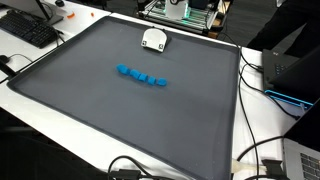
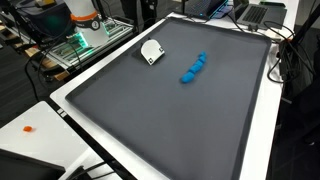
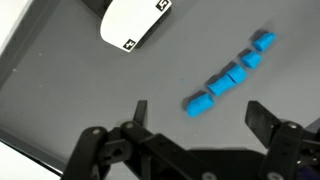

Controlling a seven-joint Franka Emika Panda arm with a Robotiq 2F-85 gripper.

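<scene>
A row of several small blue blocks (image 3: 230, 75) lies on the dark grey mat (image 3: 70, 90), running diagonally in the wrist view. My gripper (image 3: 200, 118) is open and empty. It hovers over the mat with the nearest blue block just beyond and between its fingertips, not touching. A white rounded object with black-and-white markers (image 3: 133, 22) lies farther off. The blocks (image 1: 140, 76) and the white object (image 1: 153, 39) show in both exterior views, blocks (image 2: 194, 68) mid-mat and white object (image 2: 151, 50) near the mat's edge. The gripper does not show in the first exterior view; its fingers show at the top edge of the second.
The mat (image 1: 90, 120) covers a white table. A keyboard (image 1: 30, 30), a laptop (image 1: 285, 75) and cables (image 1: 250, 160) lie around it. A metal frame with green lights (image 2: 85, 40) stands beside the table. A small orange item (image 2: 28, 128) lies on the white edge.
</scene>
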